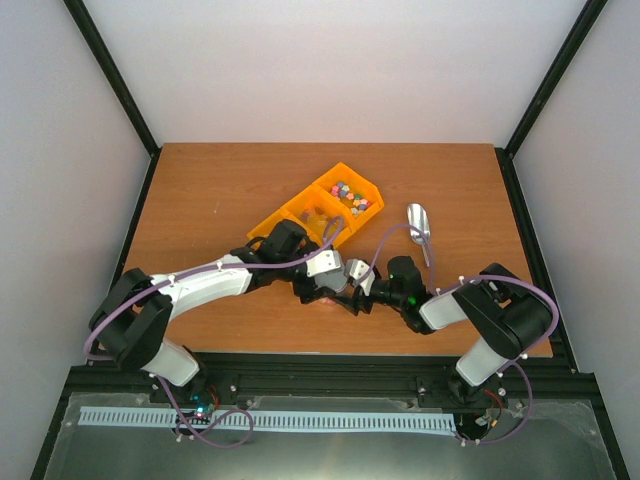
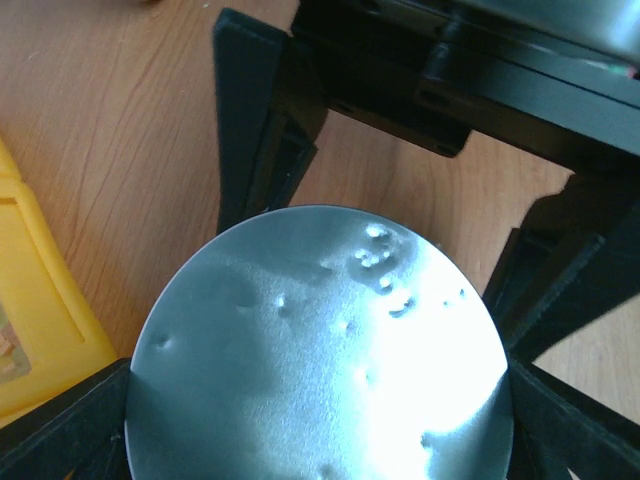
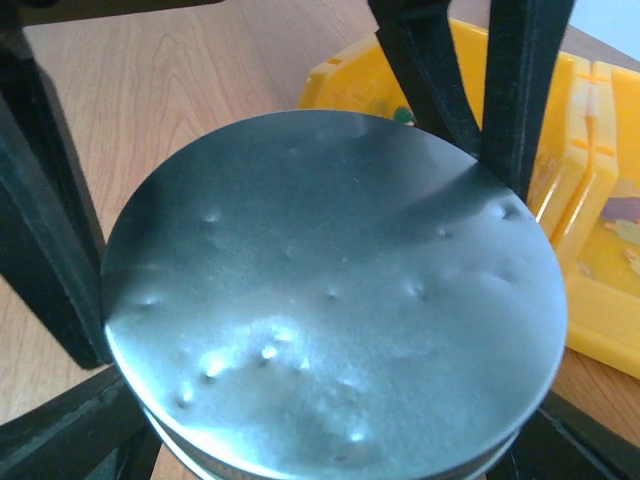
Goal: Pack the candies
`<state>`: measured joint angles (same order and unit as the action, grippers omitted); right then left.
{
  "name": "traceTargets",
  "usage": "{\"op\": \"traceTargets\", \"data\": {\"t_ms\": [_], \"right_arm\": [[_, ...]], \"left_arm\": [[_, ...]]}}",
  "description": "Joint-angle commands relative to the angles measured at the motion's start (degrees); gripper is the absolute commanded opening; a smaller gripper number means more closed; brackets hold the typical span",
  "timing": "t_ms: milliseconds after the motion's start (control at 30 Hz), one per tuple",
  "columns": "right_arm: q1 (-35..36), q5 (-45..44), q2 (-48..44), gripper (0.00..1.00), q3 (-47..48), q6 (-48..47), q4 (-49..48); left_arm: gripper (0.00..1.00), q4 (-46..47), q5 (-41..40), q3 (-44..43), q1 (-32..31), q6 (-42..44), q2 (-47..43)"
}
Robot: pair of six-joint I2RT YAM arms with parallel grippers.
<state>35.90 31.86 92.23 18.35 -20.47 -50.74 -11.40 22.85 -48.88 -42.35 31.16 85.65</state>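
Note:
A round, dented silver lid (image 2: 320,350) fills both wrist views (image 3: 330,290); it sits on a jar whose body is hidden below it. My left gripper (image 2: 320,410) has a black finger at each side of the lid's edge, and I cannot see whether they press on it. My right gripper (image 3: 335,430) reaches in from the opposite side, shut on the jar just under the lid's rim. In the top view the two grippers (image 1: 335,278) (image 1: 358,285) meet at the table's middle. The candies (image 1: 350,195) lie in the yellow bin's (image 1: 300,212) far and middle compartments.
A metal scoop (image 1: 420,225) lies on the wooden table to the right of the bin. The yellow bin stands close behind the jar, at the left edge of the left wrist view (image 2: 30,300) and on the right of the right wrist view (image 3: 600,200).

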Motion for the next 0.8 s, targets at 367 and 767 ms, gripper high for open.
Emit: {"op": "traceTargets", "data": {"t_ms": [367,767], "right_arm": [[0.79,-0.11,-0.23,0.89,1.23,-2.48,3.26],[2.73,-7.31,2.04,1.00,-0.15,1.88,-1.88]], "left_arm": [[0.51,-2.00,8.38,-1.19,1.33,-0.59,0.83],[0.51,10.23,-3.78,1.29,-0.18,-15.79,-2.16]]}}
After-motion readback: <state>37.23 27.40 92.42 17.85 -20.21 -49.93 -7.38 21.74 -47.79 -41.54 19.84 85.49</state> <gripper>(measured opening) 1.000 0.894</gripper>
